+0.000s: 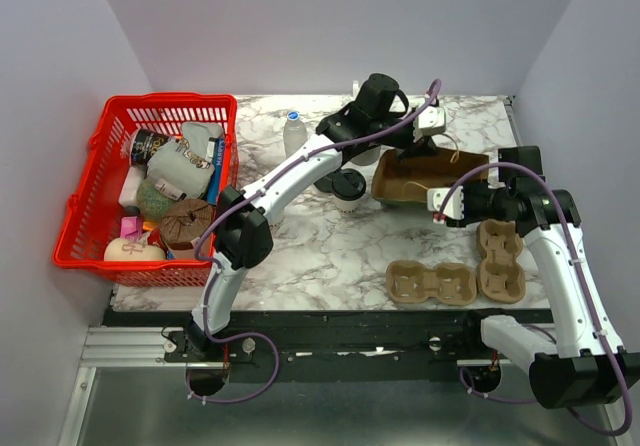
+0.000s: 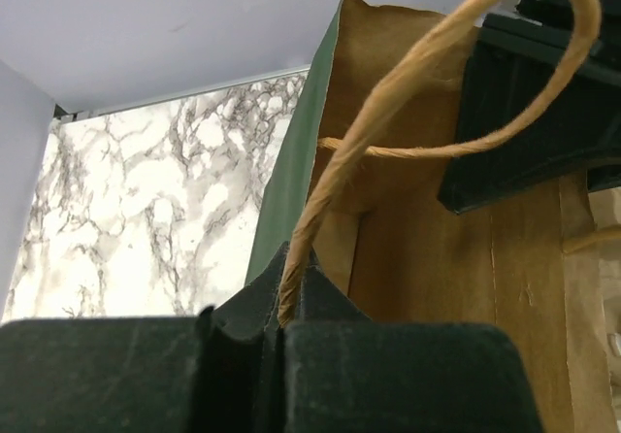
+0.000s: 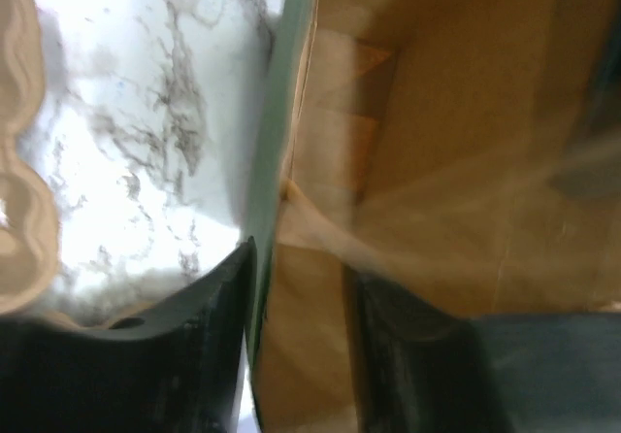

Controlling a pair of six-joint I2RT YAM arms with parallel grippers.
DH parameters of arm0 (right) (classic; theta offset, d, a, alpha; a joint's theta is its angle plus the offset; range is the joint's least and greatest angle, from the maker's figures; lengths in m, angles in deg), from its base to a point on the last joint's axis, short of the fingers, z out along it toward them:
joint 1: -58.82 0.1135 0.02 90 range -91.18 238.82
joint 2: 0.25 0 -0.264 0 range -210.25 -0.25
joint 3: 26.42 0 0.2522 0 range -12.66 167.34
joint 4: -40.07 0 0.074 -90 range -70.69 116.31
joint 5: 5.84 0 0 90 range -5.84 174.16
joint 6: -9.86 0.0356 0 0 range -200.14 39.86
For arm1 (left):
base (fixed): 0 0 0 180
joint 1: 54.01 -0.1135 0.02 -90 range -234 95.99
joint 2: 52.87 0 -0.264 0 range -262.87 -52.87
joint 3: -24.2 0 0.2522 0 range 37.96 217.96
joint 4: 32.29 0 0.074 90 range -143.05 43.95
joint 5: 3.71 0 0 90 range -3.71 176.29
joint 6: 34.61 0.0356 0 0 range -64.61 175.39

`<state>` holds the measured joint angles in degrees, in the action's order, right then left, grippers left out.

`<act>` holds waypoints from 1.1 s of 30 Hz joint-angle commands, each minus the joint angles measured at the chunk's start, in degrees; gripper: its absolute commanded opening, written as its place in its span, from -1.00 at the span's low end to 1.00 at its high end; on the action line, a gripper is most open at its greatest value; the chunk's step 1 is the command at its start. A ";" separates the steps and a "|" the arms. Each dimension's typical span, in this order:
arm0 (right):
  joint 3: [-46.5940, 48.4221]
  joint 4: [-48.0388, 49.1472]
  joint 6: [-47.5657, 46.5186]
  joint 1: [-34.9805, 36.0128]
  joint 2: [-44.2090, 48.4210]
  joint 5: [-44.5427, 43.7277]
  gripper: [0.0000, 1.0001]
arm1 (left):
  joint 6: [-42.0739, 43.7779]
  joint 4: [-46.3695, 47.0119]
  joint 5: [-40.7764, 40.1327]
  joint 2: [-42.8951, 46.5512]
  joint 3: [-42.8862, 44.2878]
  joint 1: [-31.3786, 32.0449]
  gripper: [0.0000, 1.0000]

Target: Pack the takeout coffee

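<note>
Your left gripper (image 2: pixel 281 341) pinches only the brown paper bag (image 2: pixel 437 258)'s tan twine handle (image 2: pixel 427 59), the right gripper (image 3: pixel 301 268) seemingly spread: the bag may sag.

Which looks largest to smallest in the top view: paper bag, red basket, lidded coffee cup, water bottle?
1. red basket
2. paper bag
3. lidded coffee cup and water bottle look about alike; not ranked.

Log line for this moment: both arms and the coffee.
left fingers: shut on paper bag handle | right fingers: open, astride bag rim | takeout coffee: upright on table beside bag, unpacked
</note>
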<state>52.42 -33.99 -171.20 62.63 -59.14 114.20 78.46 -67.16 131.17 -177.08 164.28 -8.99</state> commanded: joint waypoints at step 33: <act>-3.12 -12.72 7.53 0.40 20.20 14.51 0.39 | -28.35 6.43 -0.50 -3.77 0.42 -5.90 -1.00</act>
<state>45.23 -50.03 -171.12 62.85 -47.03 122.75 51.93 -61.45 128.70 -179.39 165.11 -14.21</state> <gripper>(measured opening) 0.670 0.019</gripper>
